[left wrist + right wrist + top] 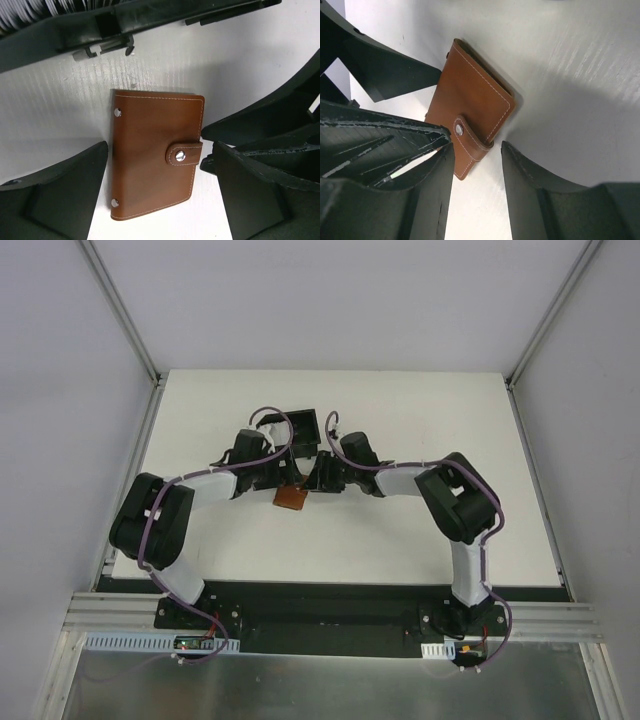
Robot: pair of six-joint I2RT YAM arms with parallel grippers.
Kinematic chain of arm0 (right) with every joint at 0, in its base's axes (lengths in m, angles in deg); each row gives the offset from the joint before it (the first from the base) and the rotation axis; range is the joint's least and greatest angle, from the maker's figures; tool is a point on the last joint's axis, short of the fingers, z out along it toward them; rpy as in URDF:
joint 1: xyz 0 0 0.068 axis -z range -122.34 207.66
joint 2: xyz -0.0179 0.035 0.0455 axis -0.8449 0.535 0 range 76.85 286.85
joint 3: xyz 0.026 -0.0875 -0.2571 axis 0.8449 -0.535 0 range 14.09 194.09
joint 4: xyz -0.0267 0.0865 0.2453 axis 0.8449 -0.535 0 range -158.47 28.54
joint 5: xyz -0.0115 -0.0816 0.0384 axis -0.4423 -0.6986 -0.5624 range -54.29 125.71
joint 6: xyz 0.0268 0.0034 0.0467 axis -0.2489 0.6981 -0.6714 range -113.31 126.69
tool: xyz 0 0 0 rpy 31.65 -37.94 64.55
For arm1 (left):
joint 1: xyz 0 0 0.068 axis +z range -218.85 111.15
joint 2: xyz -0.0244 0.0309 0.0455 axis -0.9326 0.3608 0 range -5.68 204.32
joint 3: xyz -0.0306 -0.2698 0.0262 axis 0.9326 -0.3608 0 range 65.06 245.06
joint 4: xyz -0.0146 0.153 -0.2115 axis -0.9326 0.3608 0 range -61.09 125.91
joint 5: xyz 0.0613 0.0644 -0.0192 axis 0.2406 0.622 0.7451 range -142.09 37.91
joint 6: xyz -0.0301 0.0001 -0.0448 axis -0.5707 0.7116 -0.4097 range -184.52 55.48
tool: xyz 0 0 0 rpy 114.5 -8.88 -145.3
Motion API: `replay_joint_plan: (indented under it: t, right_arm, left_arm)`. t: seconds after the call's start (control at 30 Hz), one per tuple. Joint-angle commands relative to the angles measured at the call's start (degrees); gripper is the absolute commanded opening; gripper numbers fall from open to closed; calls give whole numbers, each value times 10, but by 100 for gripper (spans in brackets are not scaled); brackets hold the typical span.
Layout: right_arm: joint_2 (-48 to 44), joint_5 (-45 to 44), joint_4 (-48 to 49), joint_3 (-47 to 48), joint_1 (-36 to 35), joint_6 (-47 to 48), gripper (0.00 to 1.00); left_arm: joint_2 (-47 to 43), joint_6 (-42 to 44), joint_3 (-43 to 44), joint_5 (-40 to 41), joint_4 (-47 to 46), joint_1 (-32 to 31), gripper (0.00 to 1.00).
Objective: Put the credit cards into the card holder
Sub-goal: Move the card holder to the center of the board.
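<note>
**Operator:** Describe the work area.

**Inspector:** A white table (400, 540) enclosed by plain grey walls. Both arms reach in to its centre, and their wrists nearly meet there.

**Operator:** Condition of the left jaws?

**Inspector:** Apart, with nothing clamped. Their two fingers (55, 200) stand one on either side of the brown card holder. The card holder lies flat on the table between them, its strap snapped shut. Each fingertip sits just beside a long edge of the card holder. Whether either one touches the leather cannot be confirmed.

**Operator:** Condition of the right jaws?

**Inspector:** Also apart, holding nothing. The strap end of the card holder lies just ahead of the gap between their fingers (545, 200), closest to the finger on the left of that view. A finger of the left arm crosses that view from the same side.

**Operator:** Location of the task items?

**Inspector:** A black box (75, 35) sits just beyond the left jaws, past the far edge of the card holder, with a strip of bare table between the two. The box also lies beyond the right jaws. The white edges at the top corner of the left wrist view are probably the credit cards (25, 15) standing inside the box, but the view crops them.
</note>
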Motion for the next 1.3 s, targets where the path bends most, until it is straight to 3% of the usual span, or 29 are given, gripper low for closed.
replay_joint_plan:
  t: [0.0, 0.27, 0.47, 0.63, 0.73, 1.0, 1.27]
  right_arm:
    - [32, -5, -20, 3, -3, -19, 45]
    - [-1, 35, -4, -76, -24, 8, 40]
    - [-49, 41, 10, -150, -56, -4, 38]
    - [-133, 28, 10, -239, -90, -23, 39]
    - [-179, 6, -35, -246, -81, -1, 42]
    - [-236, -61, -203, -111, -39, 94, 55]
    - [-114, -176, -389, 194, 18, 165, 72]
  left_arm:
    - [15, 13, -26, -52, -17, 5, 84]
    - [-34, -18, -116, -125, -81, -2, 74]
    - [-85, -37, -170, -133, -85, -21, 71]
    - [-177, -67, -226, -118, -62, -29, 72]
    - [-229, -59, -230, -78, -4, -29, 76]
    - [-276, -28, -157, 34, 97, -28, 83]
    - [-338, -49, -146, 65, 124, -28, 86]
